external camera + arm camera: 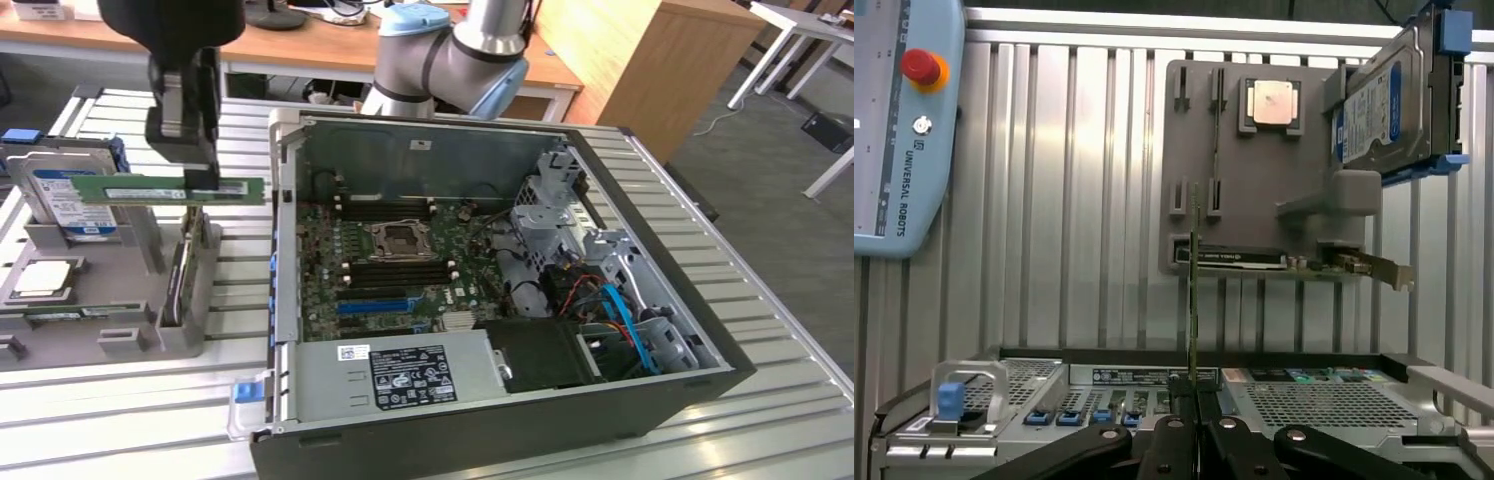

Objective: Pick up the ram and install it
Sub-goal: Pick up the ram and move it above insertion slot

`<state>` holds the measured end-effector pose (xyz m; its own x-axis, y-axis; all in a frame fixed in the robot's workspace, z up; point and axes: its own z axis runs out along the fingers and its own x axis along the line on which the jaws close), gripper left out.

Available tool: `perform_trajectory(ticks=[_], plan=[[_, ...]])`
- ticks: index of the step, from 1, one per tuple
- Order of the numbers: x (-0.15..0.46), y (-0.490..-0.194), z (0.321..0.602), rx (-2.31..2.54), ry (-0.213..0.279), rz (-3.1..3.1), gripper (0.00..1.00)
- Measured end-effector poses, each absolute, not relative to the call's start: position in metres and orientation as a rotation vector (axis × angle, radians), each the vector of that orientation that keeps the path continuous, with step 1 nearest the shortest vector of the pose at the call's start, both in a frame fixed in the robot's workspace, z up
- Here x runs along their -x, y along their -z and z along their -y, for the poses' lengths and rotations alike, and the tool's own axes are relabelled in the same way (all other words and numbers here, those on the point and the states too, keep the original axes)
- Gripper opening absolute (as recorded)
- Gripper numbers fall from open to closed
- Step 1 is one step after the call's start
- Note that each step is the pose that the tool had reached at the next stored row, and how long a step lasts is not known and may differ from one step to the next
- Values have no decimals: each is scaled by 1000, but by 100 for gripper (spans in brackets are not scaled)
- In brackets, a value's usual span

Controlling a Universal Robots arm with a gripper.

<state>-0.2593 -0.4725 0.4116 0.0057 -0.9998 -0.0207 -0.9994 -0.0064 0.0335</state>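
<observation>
One long, thin green circuit-board ram (140,189) hangs level in the black gripper (203,180), jaws clamped tight on it, above the grey plastic parts holder (120,345), at the exterior view's left of the open black computer case (467,445).

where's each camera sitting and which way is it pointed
Exterior view: raised, apart from the robot, looking down at the open computer case and grey parts holder; shows the arm and gripper.
Wrist view: on the wrist, looking past the gripper along the held ram at the holder; the gripper shows.
Both show the gripper, ram, holder, hard drive and case.
</observation>
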Motion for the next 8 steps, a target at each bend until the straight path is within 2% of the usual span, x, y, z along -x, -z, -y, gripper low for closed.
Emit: perform_trajectory(ticks=[8], plan=[[229, -412, 472, -2224, 60, 2205, 12]])
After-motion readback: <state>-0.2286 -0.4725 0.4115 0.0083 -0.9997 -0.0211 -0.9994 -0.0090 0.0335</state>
